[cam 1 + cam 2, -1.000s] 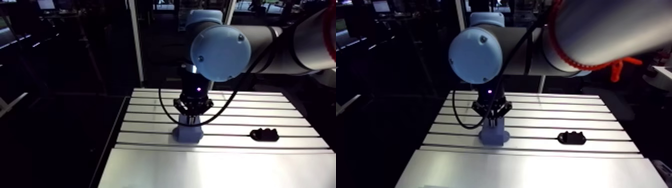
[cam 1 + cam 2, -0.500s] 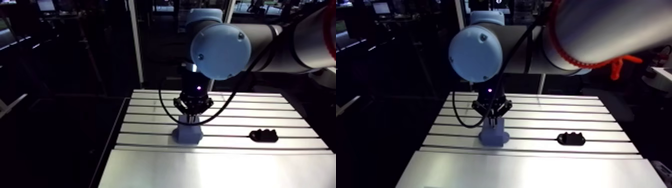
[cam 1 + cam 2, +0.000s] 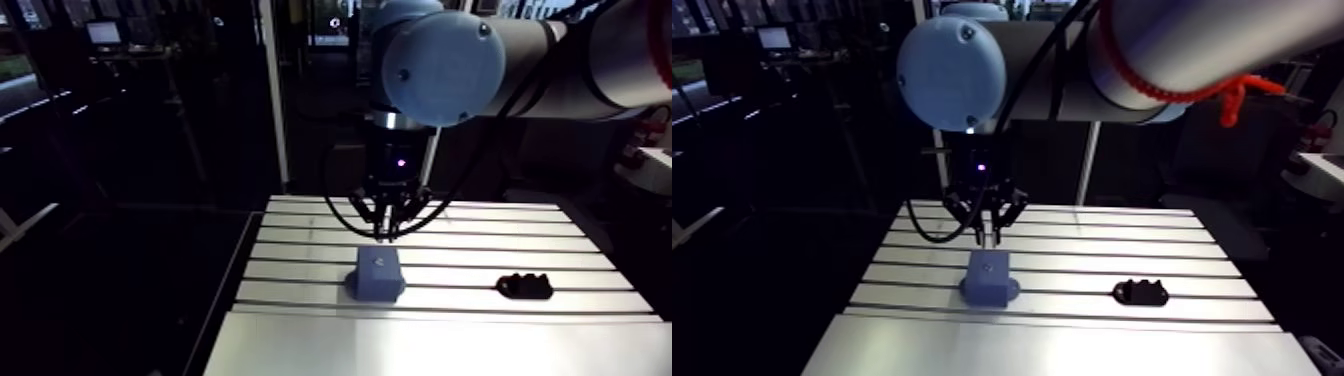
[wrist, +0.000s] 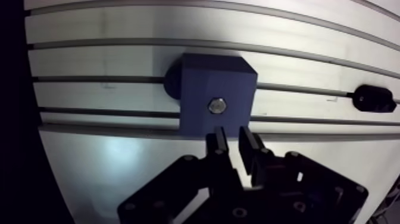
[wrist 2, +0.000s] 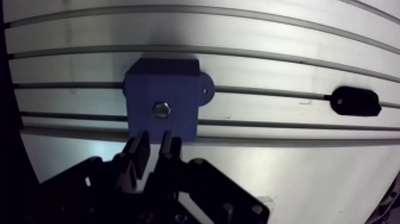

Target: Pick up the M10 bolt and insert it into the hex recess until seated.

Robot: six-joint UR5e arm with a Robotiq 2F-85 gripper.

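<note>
The M10 bolt (image 4: 216,106) appears seated in the hex recess (image 5: 168,114) of the blue block (image 4: 202,77). The end effector (image 4: 231,134) hangs above the block, fingers slightly apart and empty. Next, retreat clear.

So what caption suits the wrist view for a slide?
A bolt head sits in the blue block on the slotted table; the empty gripper hangs over it, fingers slightly apart.

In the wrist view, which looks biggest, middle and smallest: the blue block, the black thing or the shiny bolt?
Largest: blue block.
Next: black piece, though it sits farther from the camera.
Smallest: bolt, only its head showing.
</note>
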